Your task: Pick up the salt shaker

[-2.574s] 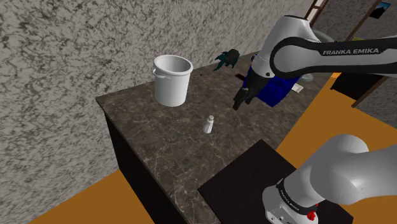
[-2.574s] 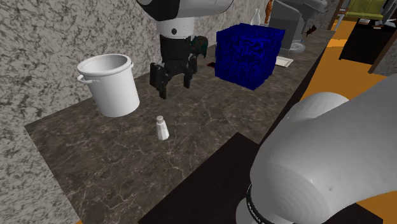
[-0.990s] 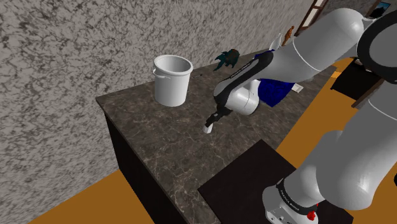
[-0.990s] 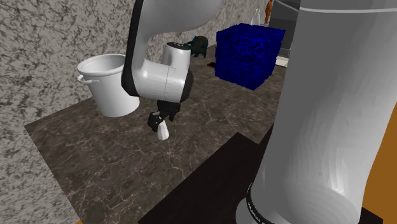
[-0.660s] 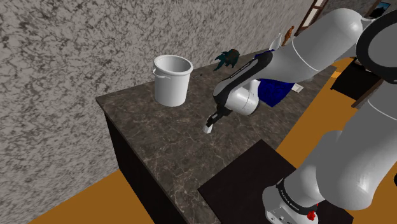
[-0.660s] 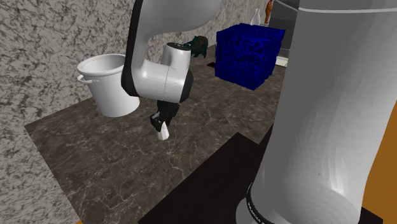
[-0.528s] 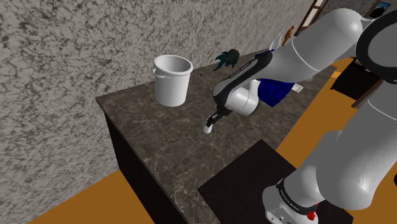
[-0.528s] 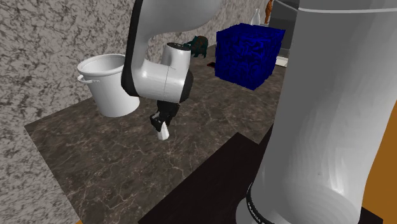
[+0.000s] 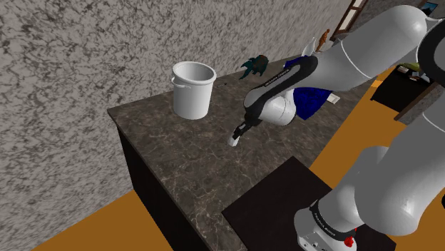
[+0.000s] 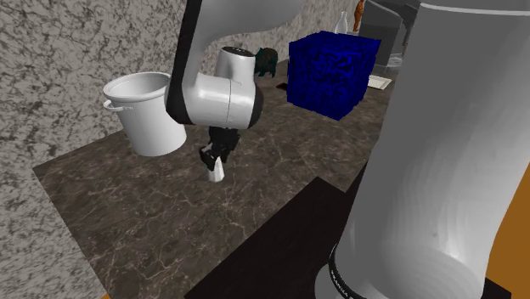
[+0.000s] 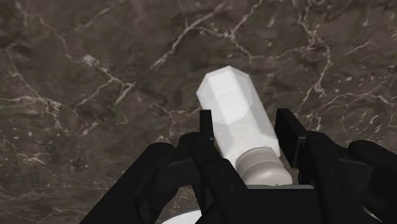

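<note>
The salt shaker (image 11: 234, 118) is a small white faceted bottle with a pale grey cap. My gripper (image 11: 248, 130) is shut on it, one black finger (image 11: 206, 129) on each side just under the cap. In the shoulder view the shaker (image 9: 232, 142) pokes out below the gripper (image 9: 237, 133) near the middle of the dark marble counter (image 9: 178, 157). In the second exterior view the shaker (image 10: 217, 174) hangs under the gripper (image 10: 213, 161), right at the counter surface. Whether its base still touches the stone I cannot tell.
A white bucket (image 9: 193, 89) stands at the back of the counter by the rough wall. A blue box (image 10: 329, 72) and a dark green figure (image 10: 265, 61) sit further along it. The counter's edge drops to an orange floor (image 9: 107, 228). The black stand top (image 9: 278, 200) is nearby.
The fingers, open around the shaker a second ago, have closed on it. Since then the wrist and forearm have risen a little, carrying the gripper slightly upward.
</note>
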Controlling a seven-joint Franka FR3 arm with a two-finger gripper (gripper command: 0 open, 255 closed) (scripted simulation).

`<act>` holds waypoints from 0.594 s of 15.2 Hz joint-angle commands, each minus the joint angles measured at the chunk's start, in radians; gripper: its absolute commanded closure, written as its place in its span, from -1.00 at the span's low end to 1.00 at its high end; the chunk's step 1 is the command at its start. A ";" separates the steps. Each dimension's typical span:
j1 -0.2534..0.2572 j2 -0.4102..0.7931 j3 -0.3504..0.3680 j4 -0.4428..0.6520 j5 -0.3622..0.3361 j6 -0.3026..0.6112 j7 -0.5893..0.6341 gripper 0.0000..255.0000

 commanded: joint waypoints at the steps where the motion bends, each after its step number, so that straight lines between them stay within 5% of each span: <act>1: 0.003 -0.031 -0.013 -0.008 -0.074 -0.016 0.062 1.00; 9: -0.039 -0.164 -0.015 -0.022 -0.320 -0.112 0.263 1.00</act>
